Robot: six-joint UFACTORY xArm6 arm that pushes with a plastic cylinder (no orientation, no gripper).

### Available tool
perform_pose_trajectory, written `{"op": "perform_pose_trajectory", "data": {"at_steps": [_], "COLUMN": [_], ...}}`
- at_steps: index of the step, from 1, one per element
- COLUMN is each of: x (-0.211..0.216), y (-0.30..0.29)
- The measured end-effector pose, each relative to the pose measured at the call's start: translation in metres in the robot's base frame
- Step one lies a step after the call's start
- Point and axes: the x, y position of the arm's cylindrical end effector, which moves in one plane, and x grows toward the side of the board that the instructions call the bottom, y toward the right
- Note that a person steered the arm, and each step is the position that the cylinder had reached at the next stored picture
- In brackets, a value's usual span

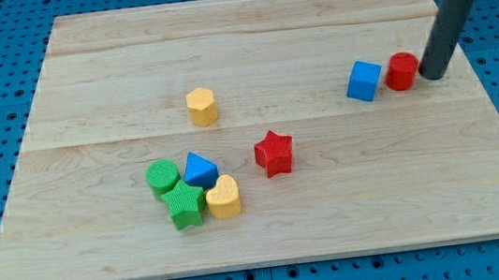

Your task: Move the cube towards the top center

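Observation:
A blue cube [364,81] sits on the wooden board [247,37] at the view's right, a little above mid height. A red cylinder [401,72] stands just to its right, close to or touching it. My tip [432,75] rests on the board right beside the red cylinder's right side, so the cylinder lies between my tip and the blue cube. The dark rod rises from the tip toward the view's top right corner.
A yellow hexagonal block [201,106] stands left of centre. A red star [274,152] lies near the middle. A cluster at lower left holds a green cylinder [163,177], a blue triangular block [200,169], a green star [184,206] and a yellow heart [224,197].

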Motion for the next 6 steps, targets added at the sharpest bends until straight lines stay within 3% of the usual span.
{"op": "perform_pose_trajectory", "data": {"at_steps": [1, 3, 4, 6], "x": [0.009, -0.054, -0.113, -0.088], "y": [-0.050, -0.178, -0.234, -0.256]}}
